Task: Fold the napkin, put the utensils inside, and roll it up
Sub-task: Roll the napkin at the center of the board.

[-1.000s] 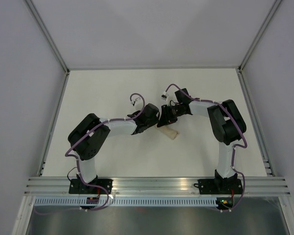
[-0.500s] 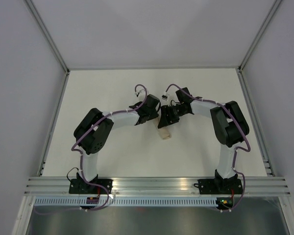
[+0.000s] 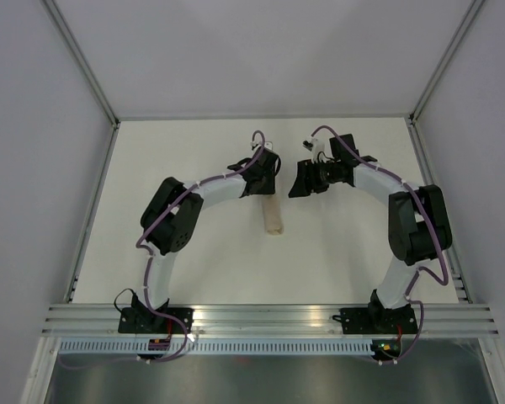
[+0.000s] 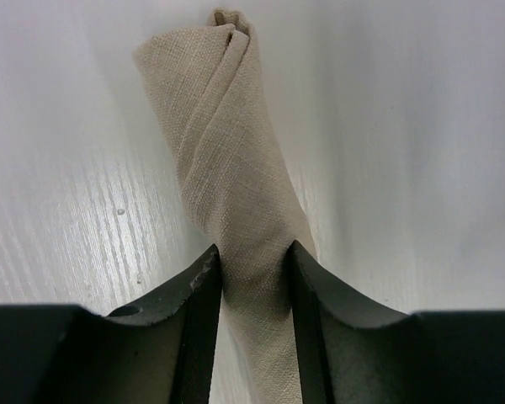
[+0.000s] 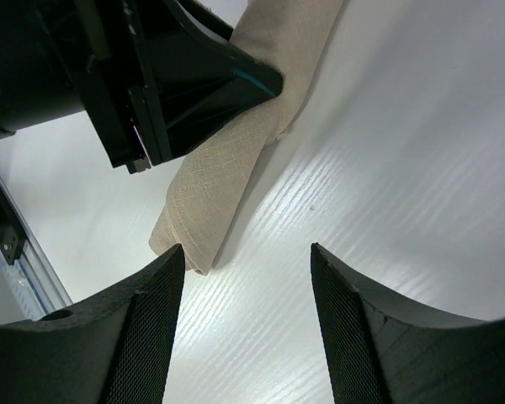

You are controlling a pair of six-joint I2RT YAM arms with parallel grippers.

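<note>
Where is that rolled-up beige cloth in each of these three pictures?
Top external: the napkin lies at centre, between the arms.
Left wrist: centre, its middle between the left gripper's fingers.
Right wrist: upper centre, running to lower left.
Shared landmark: the left gripper around its middle.

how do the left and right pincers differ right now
The left pincer is around the middle of the rolled napkin; the right pincer is open and holds nothing. The left touches the napkin; the right hangs apart from it. Both are black, with two fingers.
</note>
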